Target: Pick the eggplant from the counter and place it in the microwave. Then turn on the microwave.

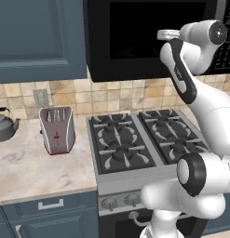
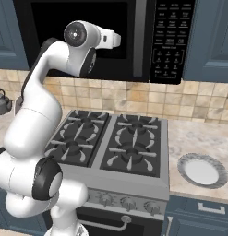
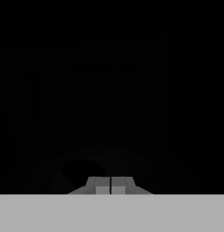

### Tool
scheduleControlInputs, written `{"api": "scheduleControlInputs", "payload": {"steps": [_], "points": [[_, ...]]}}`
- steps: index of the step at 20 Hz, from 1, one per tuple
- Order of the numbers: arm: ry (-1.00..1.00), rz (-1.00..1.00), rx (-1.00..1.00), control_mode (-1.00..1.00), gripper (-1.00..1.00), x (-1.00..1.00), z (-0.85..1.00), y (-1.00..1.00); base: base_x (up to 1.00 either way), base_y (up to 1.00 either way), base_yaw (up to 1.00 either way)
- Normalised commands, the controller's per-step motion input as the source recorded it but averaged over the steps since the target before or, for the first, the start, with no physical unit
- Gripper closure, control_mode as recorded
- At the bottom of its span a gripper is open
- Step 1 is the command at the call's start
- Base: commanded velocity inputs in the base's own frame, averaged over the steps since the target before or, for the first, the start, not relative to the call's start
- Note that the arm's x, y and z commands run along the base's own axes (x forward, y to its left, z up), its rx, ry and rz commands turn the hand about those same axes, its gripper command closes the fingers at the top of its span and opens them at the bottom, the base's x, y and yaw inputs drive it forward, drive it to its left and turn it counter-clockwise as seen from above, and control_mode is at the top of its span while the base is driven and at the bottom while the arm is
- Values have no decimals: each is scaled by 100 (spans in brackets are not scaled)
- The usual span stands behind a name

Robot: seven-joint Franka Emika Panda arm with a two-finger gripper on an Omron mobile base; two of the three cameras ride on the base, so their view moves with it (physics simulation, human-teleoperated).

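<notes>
My gripper (image 3: 110, 186), jaws closed and empty, faces the microwave (image 2: 134, 41) door; its keypad (image 2: 170, 37) probably lies toward three o'clock.

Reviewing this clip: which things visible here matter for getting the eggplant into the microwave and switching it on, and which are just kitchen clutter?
Part of the job:
- microwave, door shut
- its keypad
- counter
- pincer, shut, against the dark door

Just lying about:
- toaster
- kettle
- gas stove
- round plate

I can't make out the eggplant.
</notes>
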Motion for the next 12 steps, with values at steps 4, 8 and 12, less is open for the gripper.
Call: {"api": "scheduleControlInputs", "payload": {"steps": [4,8,12], "points": [[0,0,0,-100,100,13,0,0,0,0,0],[-1,0,0,-100,100,-2,1,0,0,0,0],[-1,0,0,-100,100,-19,5,-1,0,0,0]]}}
